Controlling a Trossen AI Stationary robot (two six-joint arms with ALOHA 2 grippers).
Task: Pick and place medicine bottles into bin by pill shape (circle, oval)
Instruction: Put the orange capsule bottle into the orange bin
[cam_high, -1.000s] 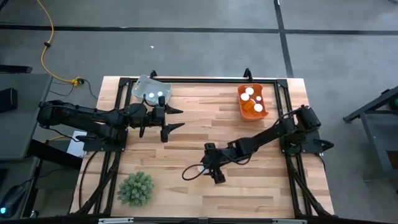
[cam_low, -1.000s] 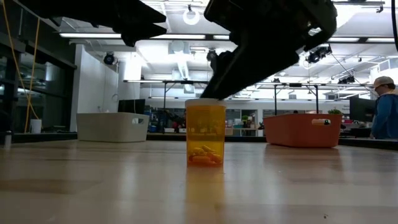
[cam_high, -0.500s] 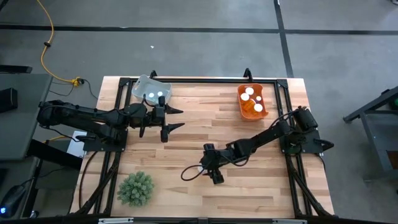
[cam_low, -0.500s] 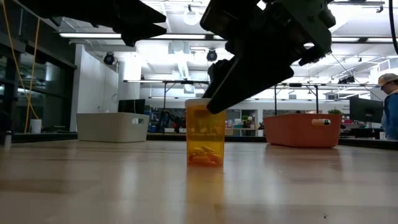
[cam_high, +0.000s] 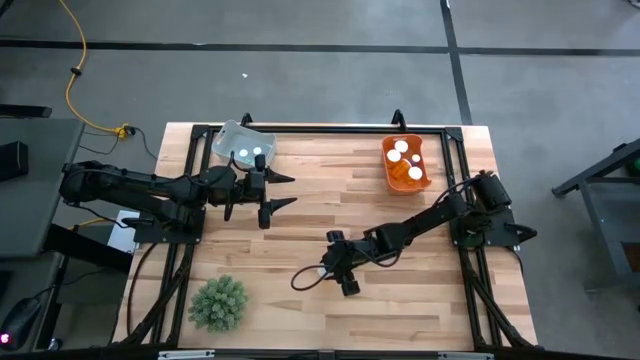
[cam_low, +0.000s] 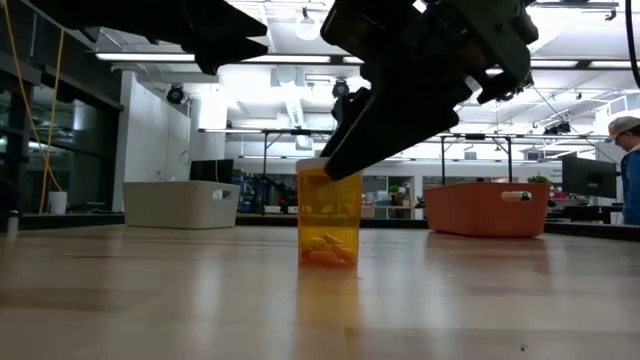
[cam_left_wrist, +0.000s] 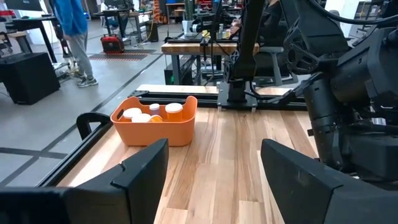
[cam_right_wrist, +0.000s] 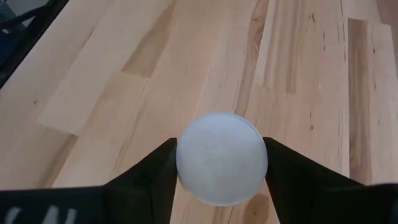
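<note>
Wooden desk: one amber medicine bottle stands upright mid-desk, cap up, long axis vertical, no readable label. Right end effector clenches on its white cap, fingers touching both sides. Left end effector hangs released near the grey bin.

Ceiling lamps in the room behind backlight me, so from the low view my arms show as black silhouettes and the counter carries a soft sheen. Close to my right wrist the white cap blurs; shadows stay faint.
</note>
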